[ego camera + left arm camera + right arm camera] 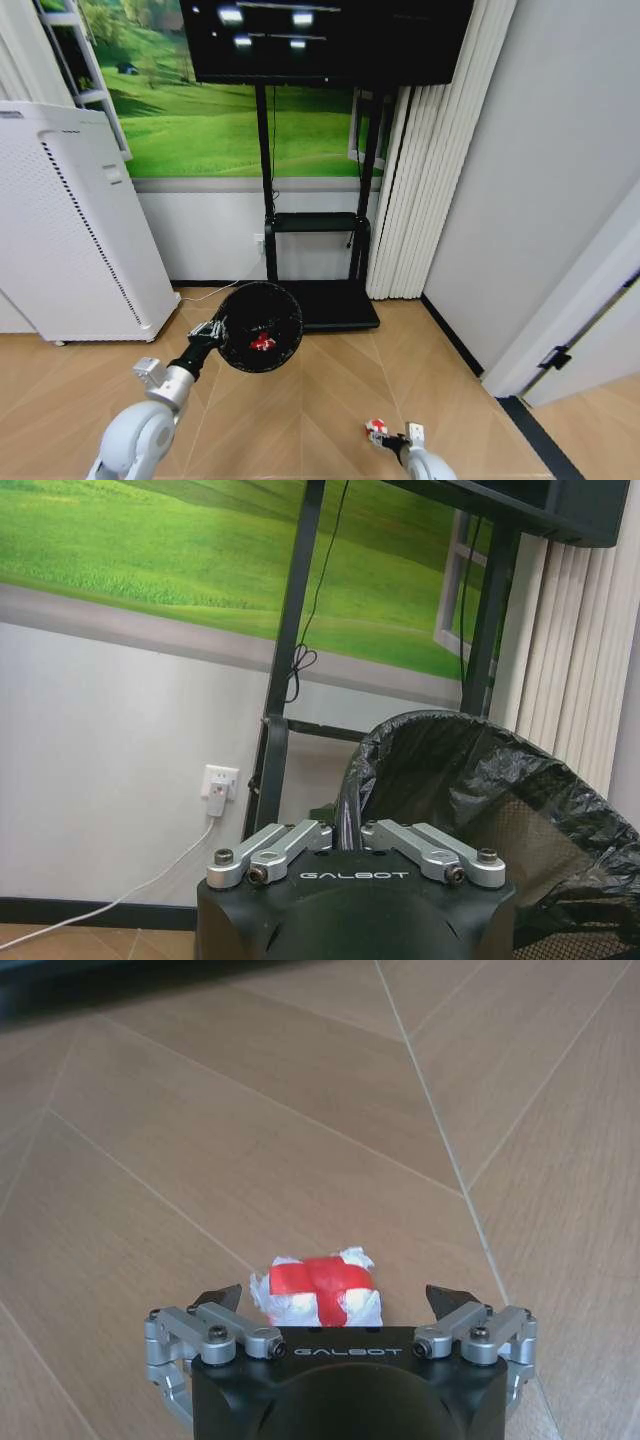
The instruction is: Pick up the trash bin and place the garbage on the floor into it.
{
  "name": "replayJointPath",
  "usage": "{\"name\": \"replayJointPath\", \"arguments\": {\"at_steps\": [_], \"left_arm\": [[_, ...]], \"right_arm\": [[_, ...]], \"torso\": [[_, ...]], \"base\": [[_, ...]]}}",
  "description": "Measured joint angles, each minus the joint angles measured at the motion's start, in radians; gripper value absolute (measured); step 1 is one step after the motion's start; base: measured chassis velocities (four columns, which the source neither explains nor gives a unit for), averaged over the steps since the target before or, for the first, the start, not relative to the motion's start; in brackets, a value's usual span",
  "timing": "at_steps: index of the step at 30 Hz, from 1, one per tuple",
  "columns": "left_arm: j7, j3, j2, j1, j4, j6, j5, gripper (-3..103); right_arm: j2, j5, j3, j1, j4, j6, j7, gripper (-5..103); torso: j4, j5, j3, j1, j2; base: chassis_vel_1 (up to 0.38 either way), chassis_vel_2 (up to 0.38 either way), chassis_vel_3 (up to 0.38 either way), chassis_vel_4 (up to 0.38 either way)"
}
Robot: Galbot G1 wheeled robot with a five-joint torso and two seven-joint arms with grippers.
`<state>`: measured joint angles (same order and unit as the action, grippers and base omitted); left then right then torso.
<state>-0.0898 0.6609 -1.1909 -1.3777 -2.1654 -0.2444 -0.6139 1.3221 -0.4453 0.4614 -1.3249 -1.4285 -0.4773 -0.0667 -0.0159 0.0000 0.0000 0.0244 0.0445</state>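
**Bin held up, last wad between the open fingers**

Head view: left gripper (212, 330) clamped on the rim of the trash bin (260, 326), held off the floor and tipped so the mouth faces the camera, in front of the TV stand (315, 230). Inside, one red wad (262, 342) already lying. White air purifier (70, 230) standing to the left. Lower down, right gripper (388, 438) close to the floor at the red-and-white wad (376, 427).

Left wrist view: fingers pressed onto the bin's edge, black liner (470, 780) bulging just beyond; wall socket (217, 783) behind.

Right wrist view: fingertips (224, 1296) spread, wad lying between them, seemingly untouched on the wood floor (300, 1110).

Step in hand, by judgement: grasping this piece of garbage. Next called for: closing squarely on the soft wad, lifting, carrying over the bin's mouth.
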Motion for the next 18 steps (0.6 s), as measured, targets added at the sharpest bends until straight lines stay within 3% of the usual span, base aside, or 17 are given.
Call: {"name": "replayJointPath", "arguments": {"at_steps": [8,18], "left_arm": [[-0.004,-0.004,-0.005,0.002,0.000,0.002,0.001,7],[0.003,-0.011,-0.007,-0.007,-0.018,0.002,0.008,7]], "right_arm": [[-0.002,-0.014,-0.003,-0.003,-0.032,-0.016,-0.008,100],[0.037,0.040,-0.013,0.069,0.104,0.033,-0.008,100]], "torso": [[-0.0001,-0.0001,0.000,0.000,0.000],[0.0000,0.0001,0.000,0.000,0.000]], "base": [[0.000,0.000,0.000,0.000],[0.000,0.000,0.000,0.000]]}}
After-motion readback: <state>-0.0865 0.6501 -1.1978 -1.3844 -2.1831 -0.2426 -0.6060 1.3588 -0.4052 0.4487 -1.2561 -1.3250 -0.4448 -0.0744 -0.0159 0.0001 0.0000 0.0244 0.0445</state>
